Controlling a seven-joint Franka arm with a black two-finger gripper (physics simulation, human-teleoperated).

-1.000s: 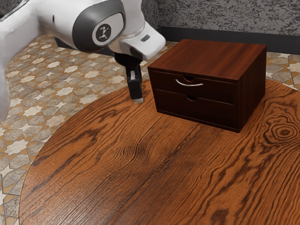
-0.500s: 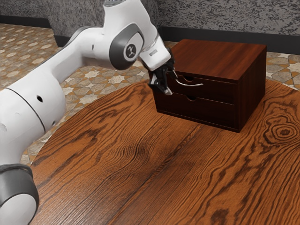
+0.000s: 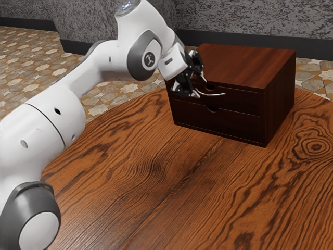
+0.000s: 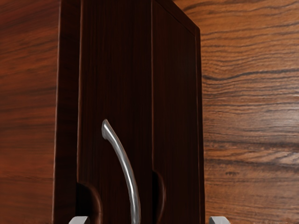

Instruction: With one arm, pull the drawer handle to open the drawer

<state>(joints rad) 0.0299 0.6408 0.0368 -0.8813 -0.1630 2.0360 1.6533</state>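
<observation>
**Exterior view.** Dark-wood two-drawer chest (image 3: 234, 65) toward 1 o'clock on the round wooden table (image 3: 156, 182); upper drawer (image 3: 237, 100) front flush with that of the lower drawer (image 3: 229, 121). Curved silver drawer handle (image 3: 212, 94) across the upper drawer's middle. White Franka arm (image 3: 78, 99) extended from 9 o'clock, black two-finger gripper (image 3: 194, 87) at the handle's 9 o'clock end, close against the drawer front. Finger spacing hard to judge from this side, behind the hand's own bulk. Patterned tile floor (image 3: 41, 47) past the table's edge at 10 o'clock.

**Wrist view.** Same handle seen lengthwise, bowed clear of the drawer front, with a shallow notch (image 4: 89, 201) in each drawer's edge, one on either side of the handle's near end. Two pale fingertips (image 4: 79, 220), one to each side of the handle, well apart and touching neither the bar nor the wood — gripper wide open, nothing in its grasp. Table grain beyond the lower drawer's front.
</observation>
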